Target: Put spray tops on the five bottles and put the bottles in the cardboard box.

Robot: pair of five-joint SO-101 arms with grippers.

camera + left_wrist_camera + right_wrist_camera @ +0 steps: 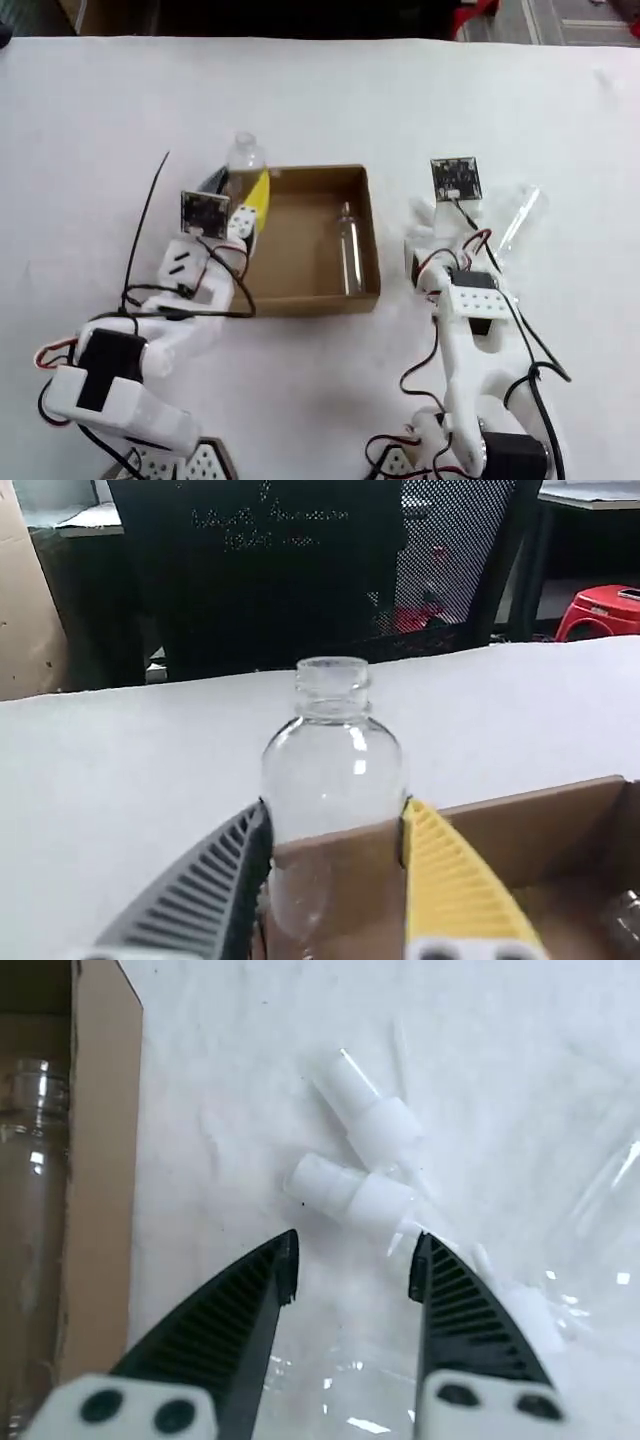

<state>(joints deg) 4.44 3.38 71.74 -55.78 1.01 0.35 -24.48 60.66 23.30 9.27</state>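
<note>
My left gripper [335, 825] is shut on a clear bottle [333, 770] with an open neck and no spray top, held upright between the grey and yellow fingers. In the high view this bottle [243, 160] stands at the far left corner of the cardboard box [300, 245]. Another clear bottle [348, 250] lies inside the box by its right wall. My right gripper [352, 1260] stands open just above the table, right of the box. Two white spray tops [372, 1115] [350, 1195] lie side by side just beyond its fingertips.
The box wall [100, 1160] runs close beside my right gripper, with the boxed bottle [30, 1210] behind it. More clear bottles lie on the white table right of the right arm [520, 215]. Cables trail near both arm bases.
</note>
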